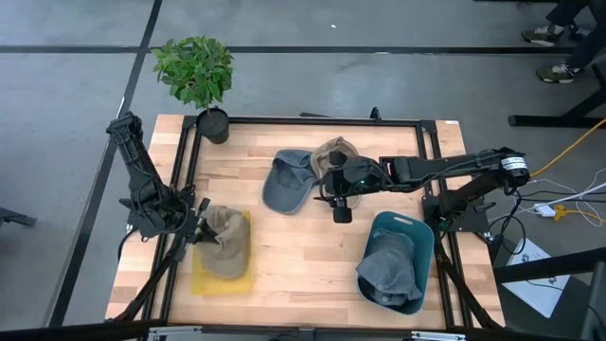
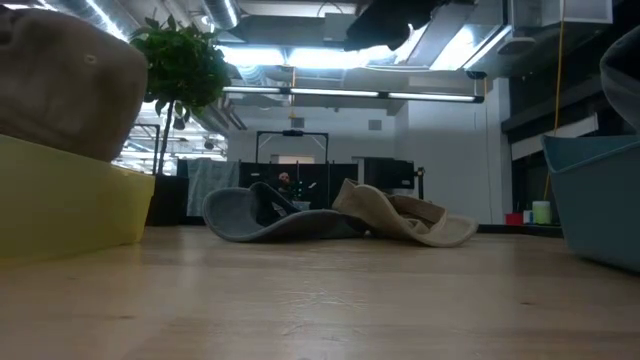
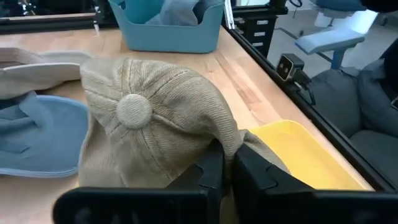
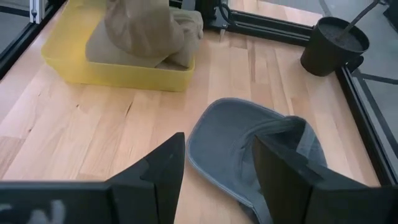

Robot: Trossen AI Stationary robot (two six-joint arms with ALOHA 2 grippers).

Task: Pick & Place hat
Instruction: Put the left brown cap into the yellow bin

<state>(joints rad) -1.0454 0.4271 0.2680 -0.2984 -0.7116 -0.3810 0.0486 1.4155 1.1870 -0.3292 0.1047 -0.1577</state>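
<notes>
surface (image 1: pixel 303 256): wooden, black frame around it
left end effector (image 1: pixel 201 220): clamped on tan corduroy hat (image 1: pixel 222 242) over yellow plastic tray (image 1: pixel 204 279)
right end effector (image 1: pixel 341 210): fingers wide, above grey-blue cap (image 1: pixel 287 182)
nearby: beige cap (image 1: pixel 333 153) touching grey-blue cap; teal bin (image 1: pixel 417 235) holding grey hat (image 1: pixel 388 273); potted plant (image 1: pixel 196 71) at far corner

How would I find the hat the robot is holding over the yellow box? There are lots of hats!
Start at the potted plant and go down that side of the table to the yellow bin. The tan hat sits in it, pinched by the left gripper. It is ribbed corduroy with a cloth button on top; the blue hat and plain tan one lie mid-table, near the right gripper.
</notes>
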